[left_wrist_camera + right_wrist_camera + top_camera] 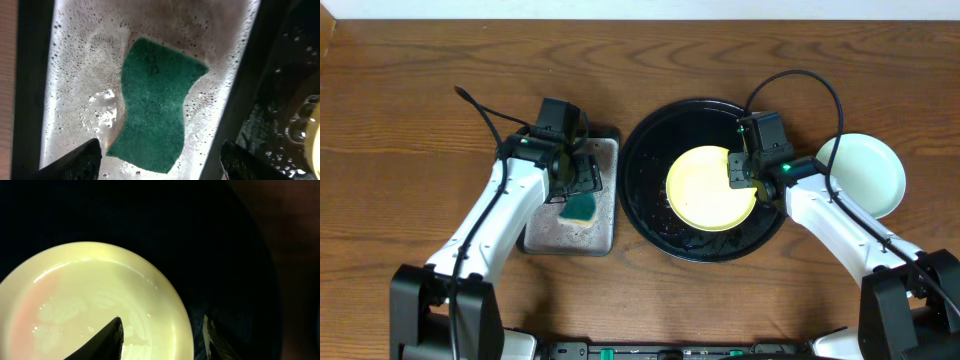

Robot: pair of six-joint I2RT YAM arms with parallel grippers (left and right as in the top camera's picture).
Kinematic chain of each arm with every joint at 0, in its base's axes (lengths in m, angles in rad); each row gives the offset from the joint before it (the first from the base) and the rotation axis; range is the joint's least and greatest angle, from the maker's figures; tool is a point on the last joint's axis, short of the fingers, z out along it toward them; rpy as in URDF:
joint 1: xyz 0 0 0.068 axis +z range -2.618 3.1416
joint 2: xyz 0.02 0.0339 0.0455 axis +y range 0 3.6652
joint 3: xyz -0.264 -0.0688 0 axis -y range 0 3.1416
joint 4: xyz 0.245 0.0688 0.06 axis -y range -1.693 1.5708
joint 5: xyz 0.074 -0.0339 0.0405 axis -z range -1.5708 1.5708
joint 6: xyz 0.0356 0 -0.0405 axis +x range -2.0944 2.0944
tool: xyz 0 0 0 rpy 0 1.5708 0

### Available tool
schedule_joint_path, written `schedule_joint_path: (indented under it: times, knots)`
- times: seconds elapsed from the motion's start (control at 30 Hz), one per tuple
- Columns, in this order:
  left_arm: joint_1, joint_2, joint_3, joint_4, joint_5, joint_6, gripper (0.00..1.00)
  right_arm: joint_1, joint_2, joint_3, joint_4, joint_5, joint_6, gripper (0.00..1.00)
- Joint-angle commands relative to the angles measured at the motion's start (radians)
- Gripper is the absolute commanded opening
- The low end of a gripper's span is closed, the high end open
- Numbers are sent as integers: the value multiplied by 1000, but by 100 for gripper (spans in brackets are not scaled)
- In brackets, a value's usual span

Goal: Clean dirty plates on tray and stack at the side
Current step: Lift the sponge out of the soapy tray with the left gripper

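Black, spread, pinching nothing: right gripper (161, 325), astride the right rim of the yellow plate (705, 190), one finger over the plate's face, the other outside it. Plate flat in the tray (645, 190), slightly right of tray centre, faint pink smear on its face. Round, so no long axis; rim edge between the fingers, plate body toward tray centre from the gripper. Probably calls only for closing and lifting, with the right arm clearly the nearer. Right of the tray, a mint plate (865, 172) on the table. Left of the tray, left gripper (161, 150) wide apart and empty, above a green sponge (155, 100) in a sudsy grey pan (605, 150).
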Motion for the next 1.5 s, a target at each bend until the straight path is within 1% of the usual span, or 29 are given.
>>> schedule_joint_path:
  times: [0.0, 0.13, 0.27, 0.33, 0.4, 0.47, 0.53, 0.63, 0.73, 0.77, 0.8, 1.03, 1.3, 1.4, 1.47]
  knots:
    - [3, 47, -3, -6, -12, -1, 77, -38, 36, 1, 10, 18, -94, 49]
    - [-5, 92, -3, -3, -8, -1, 77, -65, 80, 1, 32, 4, -93, 45]
    - [-14, 146, -3, 8, -9, -1, 76, -91, 143, 1, 59, -77, -92, 44]
    - [-15, 169, -3, 13, -9, -1, 76, -97, 167, 1, 63, -97, -89, 38]
    - [-16, 187, -3, 16, -8, -1, 70, -98, 182, 1, 62, -111, -89, 33]
    - [-17, 206, -4, 16, -9, -1, 67, -98, 187, 1, 60, -114, -88, 25]
    - [-17, 224, -4, 16, -9, -1, 56, -98, 187, 1, 59, -114, -88, 14]
    - [-17, 235, -5, 16, -9, -1, 44, -98, 187, 1, 52, -114, -69, 11]
    - [-17, 237, -5, 16, -9, -1, 25, -98, 187, 1, 45, -114, -62, 11]
    - [-17, 236, -5, 16, -9, -1, 14, -98, 187, 1, 43, -114, -62, 10]
    - [-17, 236, -5, 16, -9, -1, 8, -98, 187, 1, 39, -114, -62, 10]
    - [-16, 185, 8, 12, -10, 14, 7, -98, 187, 1, 21, -114, -63, 9]
    - [31, -21, 11, 57, -4, -2, 7, -98, 187, 1, 17, -114, -63, 9]
    - [67, -88, 11, 74, 59, 9, 7, -98, 187, 1, 17, -114, -63, 9]
    - [98, -117, 11, 82, 149, 40, 7, -98, 187, 1, 17, -114, -63, 8]
